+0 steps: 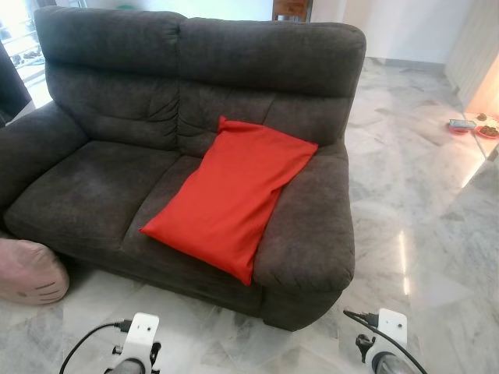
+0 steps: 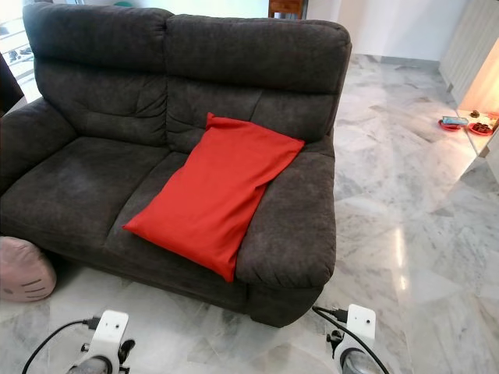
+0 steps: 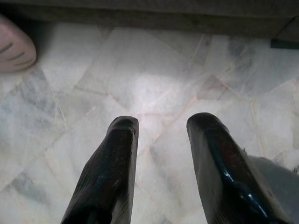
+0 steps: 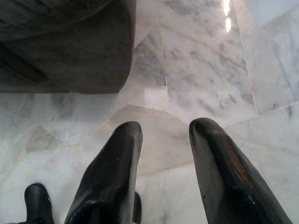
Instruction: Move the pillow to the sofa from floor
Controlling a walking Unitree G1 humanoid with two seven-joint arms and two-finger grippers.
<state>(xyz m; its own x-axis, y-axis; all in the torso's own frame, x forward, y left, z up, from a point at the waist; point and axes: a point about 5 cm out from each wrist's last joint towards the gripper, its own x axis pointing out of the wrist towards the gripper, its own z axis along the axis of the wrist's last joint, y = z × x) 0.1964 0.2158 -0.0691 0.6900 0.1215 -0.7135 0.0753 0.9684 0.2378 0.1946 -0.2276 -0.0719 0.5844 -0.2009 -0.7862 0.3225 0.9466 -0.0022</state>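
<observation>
With the red pillow [image 1: 230, 195] lying on the sofa [image 1: 117, 93], I am hanging my left pincer [image 3: 161, 128] and right pincer [image 4: 166, 133] parted and empty over the floor [image 4: 210, 70], judging that backing off cleanly is what matters.

The pillow [image 1: 232, 197] lies tilted on the sofa [image 1: 117, 167], across its right seat and leaning up against the right armrest [image 1: 310, 226], while what may be a soft cushion [image 1: 27, 270] sits on the floor [image 1: 421, 234] before the sofa's left end.

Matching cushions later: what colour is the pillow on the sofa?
Plain red pillow, clearest in the left eye view.
</observation>
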